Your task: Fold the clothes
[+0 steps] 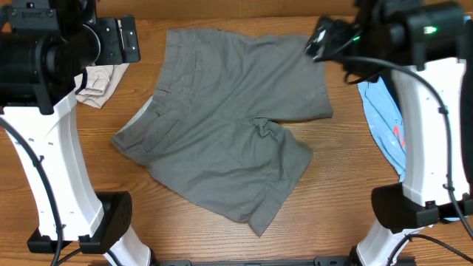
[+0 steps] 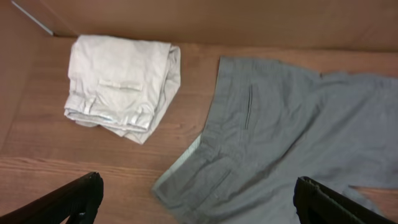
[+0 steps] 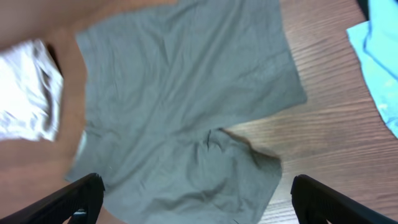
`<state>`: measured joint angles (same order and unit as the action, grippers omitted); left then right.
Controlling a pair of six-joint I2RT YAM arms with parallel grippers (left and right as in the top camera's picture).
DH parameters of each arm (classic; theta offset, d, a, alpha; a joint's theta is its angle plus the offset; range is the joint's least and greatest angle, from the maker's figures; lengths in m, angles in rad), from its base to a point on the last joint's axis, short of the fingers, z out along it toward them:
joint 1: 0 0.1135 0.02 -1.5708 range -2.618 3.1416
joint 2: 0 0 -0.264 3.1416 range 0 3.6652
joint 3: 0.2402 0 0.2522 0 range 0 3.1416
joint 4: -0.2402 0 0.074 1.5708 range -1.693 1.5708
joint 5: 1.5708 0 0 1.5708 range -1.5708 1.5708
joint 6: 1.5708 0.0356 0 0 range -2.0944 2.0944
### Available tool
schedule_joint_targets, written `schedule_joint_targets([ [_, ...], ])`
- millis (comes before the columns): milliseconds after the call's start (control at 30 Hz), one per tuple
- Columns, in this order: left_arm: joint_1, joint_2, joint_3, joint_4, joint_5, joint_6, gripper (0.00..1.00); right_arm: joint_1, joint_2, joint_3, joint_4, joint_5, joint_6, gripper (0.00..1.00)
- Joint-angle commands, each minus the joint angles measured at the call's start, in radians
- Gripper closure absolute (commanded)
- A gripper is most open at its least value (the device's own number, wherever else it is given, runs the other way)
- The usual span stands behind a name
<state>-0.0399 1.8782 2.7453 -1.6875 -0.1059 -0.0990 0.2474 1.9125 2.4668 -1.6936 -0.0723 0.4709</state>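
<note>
Legible markings: none found.
The light-blue garment (image 1: 380,122) carries a small red mark (image 1: 399,135) at its edge, too small and partly hidden to read. The grey shorts (image 1: 222,125), the beige garment (image 2: 121,84) and the worktop (image 1: 340,177) show no readable lettering in any view.

Showing soft, even light; blurring in one wrist view.
Lighting the overhead view brightly from above, casting only thin, soft shadows under the edges of the grey shorts (image 1: 222,125) on the wooden table (image 1: 340,170). Keeping the left wrist view slightly soft yet readable, seams showing on the folded beige garment (image 2: 121,84). Smearing the right wrist view with motion blur, strongest at its left edge, and softening the light-blue cloth (image 3: 382,62). Leaving the dark fingertips (image 2: 74,199) at the lower corners of both wrist views fairly sharp.
</note>
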Motion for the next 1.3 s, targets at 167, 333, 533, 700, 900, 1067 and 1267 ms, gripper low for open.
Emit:
schedule_joint_targets([
  [167,0.031,0.008,-0.134,-0.002,-0.009,0.014,0.00,0.103,-0.007,-0.133,0.000,0.043,0.021,0.00],
  [333,0.074,0.008,-0.200,-0.002,0.003,0.013,0.00,0.156,-0.030,-0.292,0.039,0.045,0.032,0.00],
  [533,0.080,0.008,-0.345,0.001,-0.002,0.038,0.00,0.223,-0.117,-0.638,0.203,0.012,0.059,0.00],
  [700,0.080,0.011,-0.487,0.056,0.024,0.124,0.00,0.253,-0.188,-0.931,0.385,-0.121,0.062,0.00],
  [900,0.081,0.011,-0.692,0.130,0.050,0.160,0.00,0.306,-0.196,-1.081,0.437,-0.158,0.093,0.00],
  [1067,0.081,0.011,-0.888,0.224,0.051,0.216,0.00,0.429,-0.196,-1.133,0.449,-0.165,0.183,0.00],
  [1267,0.080,0.011,-1.072,0.397,0.055,0.284,0.00,0.528,-0.196,-1.241,0.497,-0.166,0.319,0.00],
])
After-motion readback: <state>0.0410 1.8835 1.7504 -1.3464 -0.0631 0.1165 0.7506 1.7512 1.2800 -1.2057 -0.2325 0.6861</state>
